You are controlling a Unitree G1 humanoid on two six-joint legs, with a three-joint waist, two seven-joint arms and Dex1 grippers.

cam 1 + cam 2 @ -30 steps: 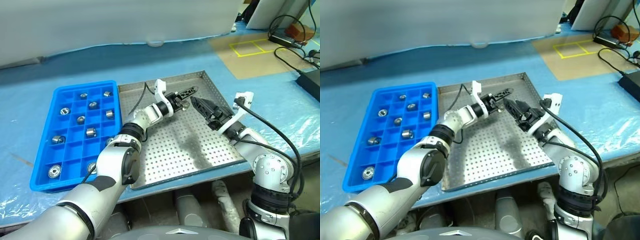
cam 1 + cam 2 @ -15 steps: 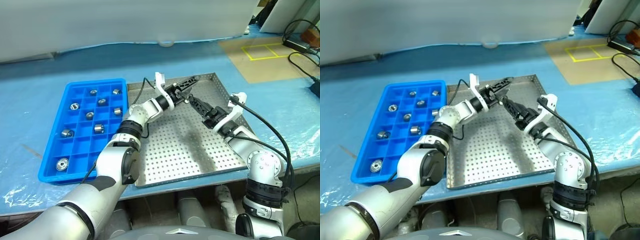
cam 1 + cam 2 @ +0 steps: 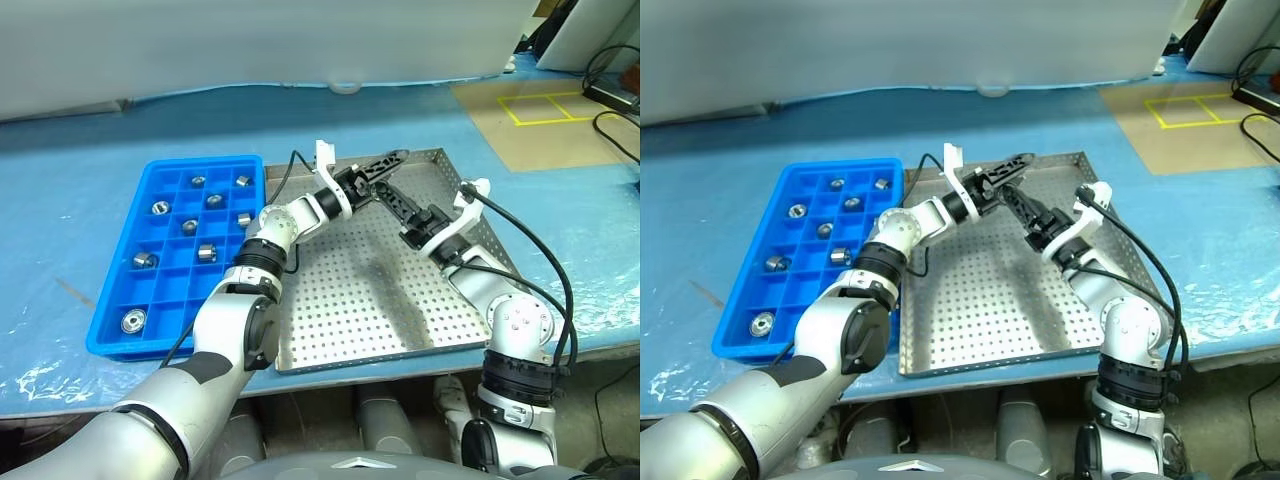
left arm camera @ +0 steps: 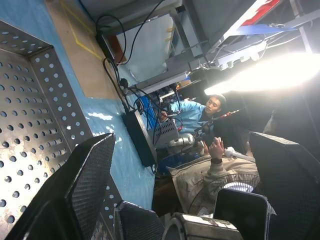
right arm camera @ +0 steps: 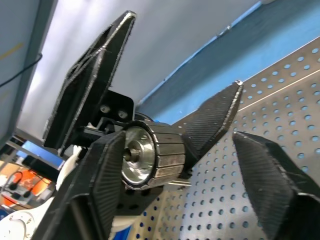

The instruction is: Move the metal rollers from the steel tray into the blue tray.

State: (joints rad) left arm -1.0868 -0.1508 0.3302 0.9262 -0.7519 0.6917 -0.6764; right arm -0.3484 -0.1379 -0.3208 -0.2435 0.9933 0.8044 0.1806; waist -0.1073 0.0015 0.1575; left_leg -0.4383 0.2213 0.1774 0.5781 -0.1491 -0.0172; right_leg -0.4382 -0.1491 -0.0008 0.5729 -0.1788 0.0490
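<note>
Grippers are meeting in mid-air above the far part of the steel tray (image 3: 380,310), nose to nose. Left gripper (image 4: 183,136) is reaching in from the blue tray's side with its 2 black fingers spread wide, carrying 1 roller between them. Right gripper (image 5: 177,139) is coming up from the other side, pointing at it. The roller (image 5: 152,156) is sitting right where they are meeting, shiny and ribbed around its side, its end face turned toward the right wrist camera. It is lying between the left gripper's fingers, with the right gripper's open fingers coming around it.

Over in the blue tray (image 3: 205,162), which is lying beside the steel tray and touching its rim, 9 metal rollers (image 3: 207,253) are showing in separate compartments, most of them in the far half and 1 alone in the near corner. Both trays are resting on the blue-covered table (image 3: 60,200). Beyond the steel tray's corner, the left wrist camera is catching a seated person (image 4: 200,107) in a blue top.
</note>
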